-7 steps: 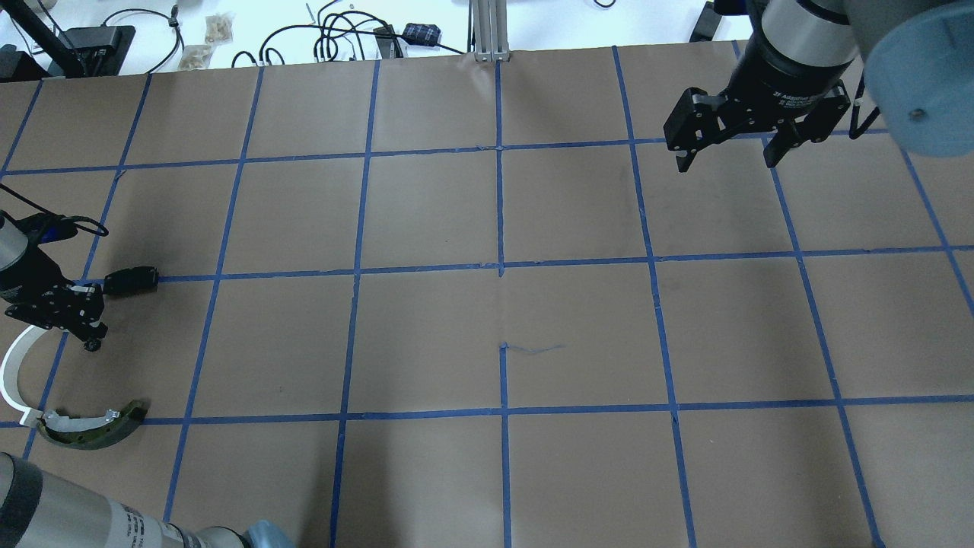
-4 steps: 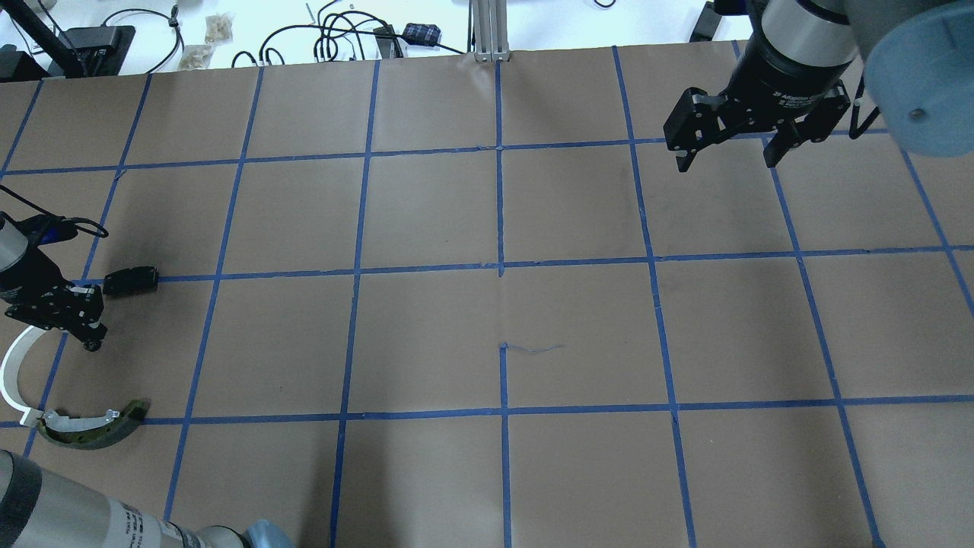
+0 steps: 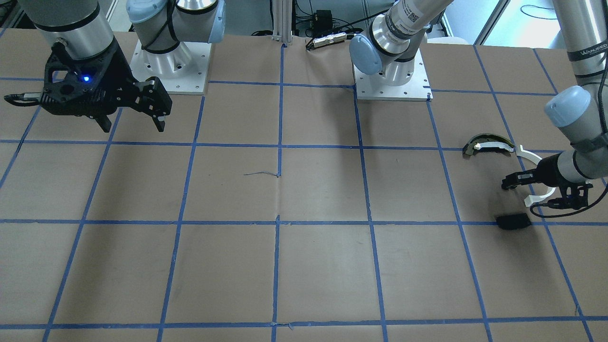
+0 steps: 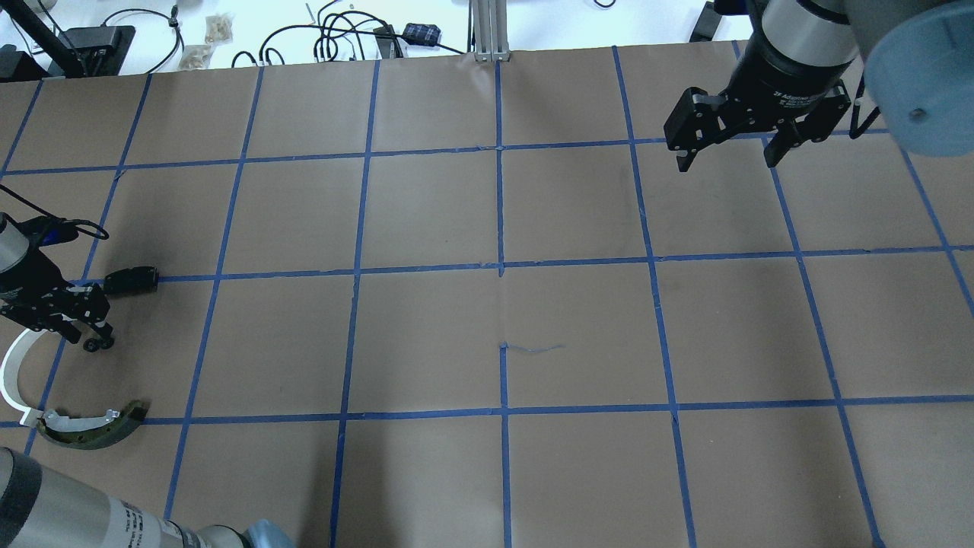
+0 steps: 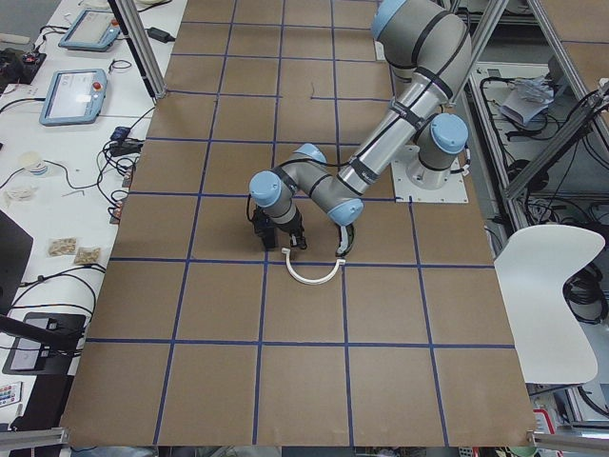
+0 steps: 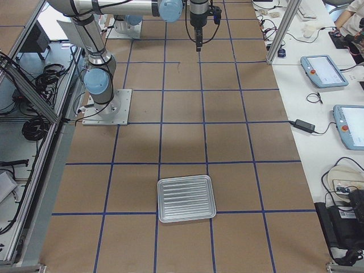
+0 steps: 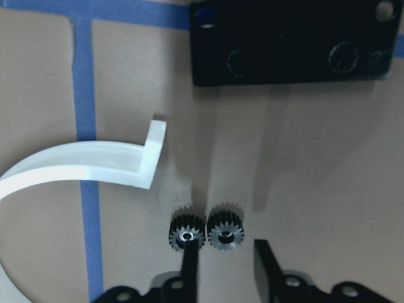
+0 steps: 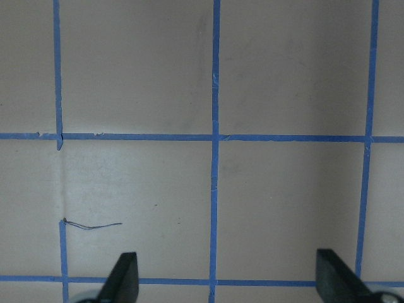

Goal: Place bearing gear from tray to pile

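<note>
Two small black toothed bearing gears (image 7: 225, 230) lie side by side on the brown paper, seen close in the left wrist view. My left gripper (image 7: 227, 268) is open just over them. The right gear sits between its fingers and the left gear (image 7: 187, 230) is at the left fingertip. This is in the pile: a white half-ring arc (image 7: 82, 167) (image 4: 11, 365), a flat black plate (image 7: 290, 41) (image 4: 131, 280) and a curved dark-and-tan piece (image 4: 91, 426). The metal tray (image 6: 186, 198) shows nothing in it. My right gripper (image 4: 727, 152) hangs open and holds nothing, far from the pile.
The table is brown paper with a blue tape grid (image 4: 501, 262). Cables and small devices (image 4: 342, 34) lie beyond the far edge. The arm bases (image 3: 392, 80) stand at the robot's side of the table.
My left gripper's fingers have spread apart over the pile, and a small gear now lies loose on the paper by them. The right arm has barely moved.
</note>
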### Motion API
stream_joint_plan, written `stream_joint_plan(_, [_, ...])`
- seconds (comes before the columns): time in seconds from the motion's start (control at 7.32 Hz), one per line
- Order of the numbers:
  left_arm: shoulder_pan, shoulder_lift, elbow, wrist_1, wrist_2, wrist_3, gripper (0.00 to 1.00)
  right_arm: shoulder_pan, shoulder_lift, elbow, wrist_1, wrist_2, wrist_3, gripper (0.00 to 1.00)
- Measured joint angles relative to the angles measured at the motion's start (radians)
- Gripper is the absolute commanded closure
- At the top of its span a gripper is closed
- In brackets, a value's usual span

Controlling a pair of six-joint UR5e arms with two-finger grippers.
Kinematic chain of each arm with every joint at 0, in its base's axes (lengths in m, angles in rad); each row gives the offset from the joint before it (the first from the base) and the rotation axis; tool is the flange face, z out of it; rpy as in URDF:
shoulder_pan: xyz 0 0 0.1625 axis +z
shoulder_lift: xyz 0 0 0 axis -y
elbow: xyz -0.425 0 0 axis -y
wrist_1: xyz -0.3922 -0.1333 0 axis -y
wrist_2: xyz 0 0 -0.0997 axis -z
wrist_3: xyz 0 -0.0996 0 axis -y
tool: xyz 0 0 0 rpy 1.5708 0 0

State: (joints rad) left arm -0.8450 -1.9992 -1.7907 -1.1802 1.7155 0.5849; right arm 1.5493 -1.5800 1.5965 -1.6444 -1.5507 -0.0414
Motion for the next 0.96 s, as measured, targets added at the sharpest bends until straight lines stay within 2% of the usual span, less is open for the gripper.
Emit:
stream_joint_plan(0.27, [-0.033, 0.032, 0.033, -0.018, -0.004, -0.01, 0.0, 0.0, 0.0, 0.0, 0.0, 0.0, 0.0, 0.0])
stream_joint_plan(0.68, [-0.227, 0.137, 0.204, -0.174, -0.027, -0.11, 0.0, 0.0, 0.0, 0.0, 0.0, 0.0, 0.0, 0.0])
stream_joint_plan(0.96, [-0.362, 0.216, 0.275, -0.264, -0.12, -0.233, 0.0, 0.0, 0.0, 0.0, 0.0, 0.0, 0.0, 0.0])
